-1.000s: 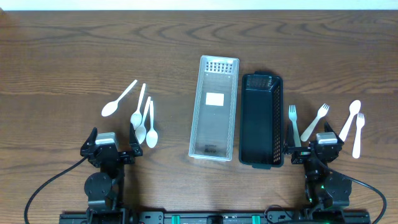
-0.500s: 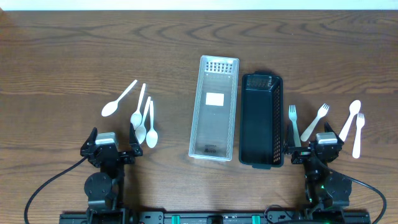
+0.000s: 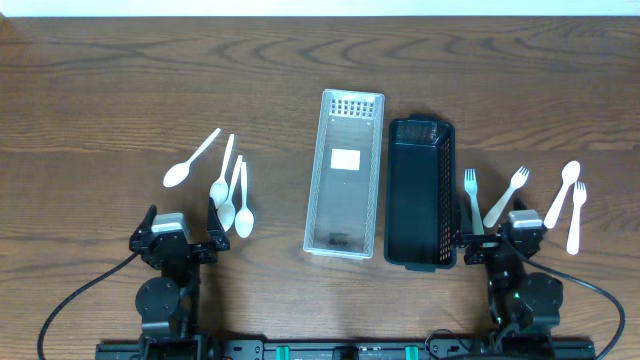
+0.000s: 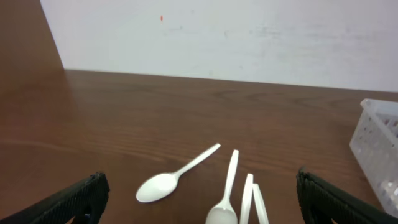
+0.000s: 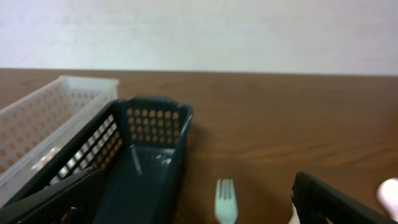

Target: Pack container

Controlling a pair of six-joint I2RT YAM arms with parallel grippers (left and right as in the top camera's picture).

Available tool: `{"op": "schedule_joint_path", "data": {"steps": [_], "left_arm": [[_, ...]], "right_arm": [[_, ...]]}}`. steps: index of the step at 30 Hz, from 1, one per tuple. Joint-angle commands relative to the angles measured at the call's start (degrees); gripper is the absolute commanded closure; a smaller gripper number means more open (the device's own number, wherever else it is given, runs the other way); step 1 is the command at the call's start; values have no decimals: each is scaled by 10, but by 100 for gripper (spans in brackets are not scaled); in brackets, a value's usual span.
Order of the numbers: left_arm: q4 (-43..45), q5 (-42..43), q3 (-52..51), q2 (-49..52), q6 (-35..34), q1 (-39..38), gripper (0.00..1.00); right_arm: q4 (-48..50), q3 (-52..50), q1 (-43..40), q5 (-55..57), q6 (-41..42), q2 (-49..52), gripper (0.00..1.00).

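A clear perforated container (image 3: 345, 175) and a dark container (image 3: 420, 195) stand side by side mid-table, both with no cutlery in them. Several white plastic spoons (image 3: 225, 185) lie to the left. White forks (image 3: 473, 200) and one spoon (image 3: 562, 190) lie to the right. My left gripper (image 3: 182, 235) is open and empty just in front of the spoons (image 4: 177, 177). Its fingers frame the left wrist view (image 4: 199, 202). My right gripper (image 3: 503, 242) is open and empty (image 5: 193, 205) in front of the forks, beside the dark container (image 5: 149, 155).
The clear container's corner (image 4: 379, 143) shows at the right of the left wrist view, and its wall (image 5: 56, 118) at the left of the right wrist view. A white wall runs along the table's far edge. Bare wood surrounds the cutlery.
My right gripper has shifted slightly to the left. The left arm and all the cutlery are where they were.
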Motion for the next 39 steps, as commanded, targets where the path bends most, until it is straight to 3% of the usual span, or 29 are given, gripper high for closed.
{"op": "schedule_joint_path", "data": {"steps": [1, 7, 14, 17, 21, 22, 24, 25, 26, 39], "left_arm": [[-59, -3, 33, 11, -56, 2, 2], [-162, -3, 192, 108, -57, 2, 2], [-319, -3, 412, 317, -52, 2, 2], [-412, -2, 495, 407, -52, 2, 2], [-485, -2, 561, 498, -53, 2, 2], [-485, -2, 564, 509, -53, 2, 2], [-485, 12, 564, 527, -53, 2, 2], [-486, 23, 563, 536, -53, 2, 2], [-487, 31, 563, 543, -53, 2, 2], [-498, 38, 563, 595, -53, 2, 4]], "right_arm": [[-4, 33, 0, -29, 26, 36, 1], [-76, 195, 0, -23, 23, 181, 1], [-338, 429, -1, 0, 14, 406, 1], [-424, 493, -3, 3, 13, 490, 1], [-460, 524, -3, 1, 19, 563, 1], [-462, 524, -3, 8, 20, 572, 12], [-468, 523, -4, 34, 41, 588, 69], [-471, 523, -6, 58, 70, 595, 89], [-473, 523, -8, 75, 88, 600, 99], [-506, 521, -11, 71, 105, 711, 99]]}}
